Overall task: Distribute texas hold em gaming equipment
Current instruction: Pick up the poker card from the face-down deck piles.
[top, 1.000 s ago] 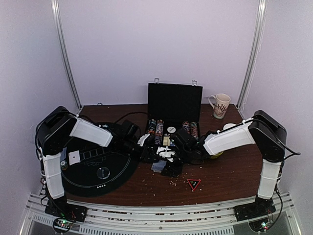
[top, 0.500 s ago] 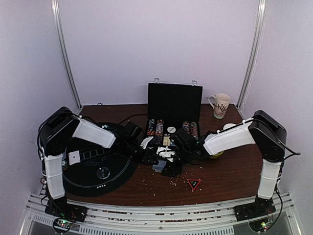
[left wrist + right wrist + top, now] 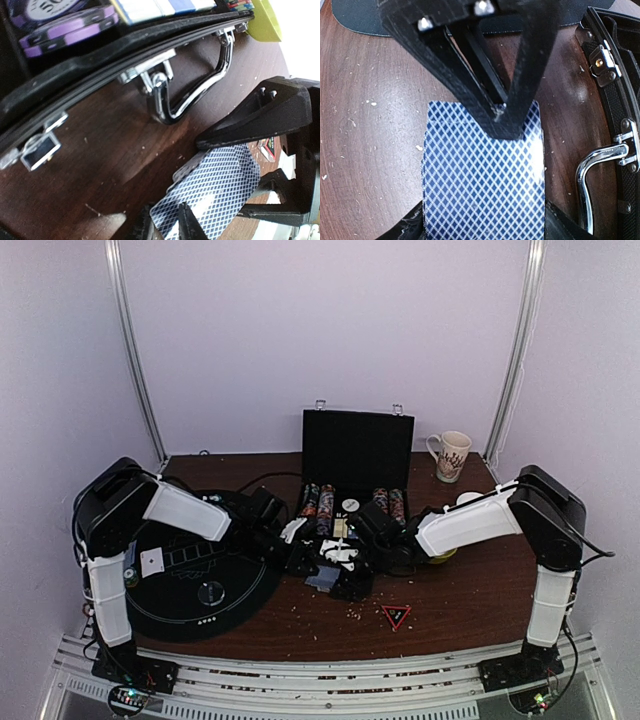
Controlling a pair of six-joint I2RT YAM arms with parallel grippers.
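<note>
The right jaws are clamped on the deck of playing cards (image 3: 482, 185), gripping it by its two long sides with the blue diamond-patterned back facing up. The left jaws reach in from the opposite side, and their black tips sit at the deck's far short edge. They stand narrow, but I cannot tell whether they pinch a card or only touch it. The deck is over the brown tabletop (image 3: 470, 590), just in front of the open black chip case (image 3: 357, 445) and near its chrome handle (image 3: 587, 175). Rows of poker chips (image 3: 318, 500) lie in the case's tray, with purple ones (image 3: 65, 30) at the near end. A round black mat (image 3: 190, 580) lies left of the case, under the left arm (image 3: 185, 510). A yellow-green bowl (image 3: 265, 22) sits beside the case's right end, and a patterned mug (image 3: 451, 455) stands in the back right corner.
</note>
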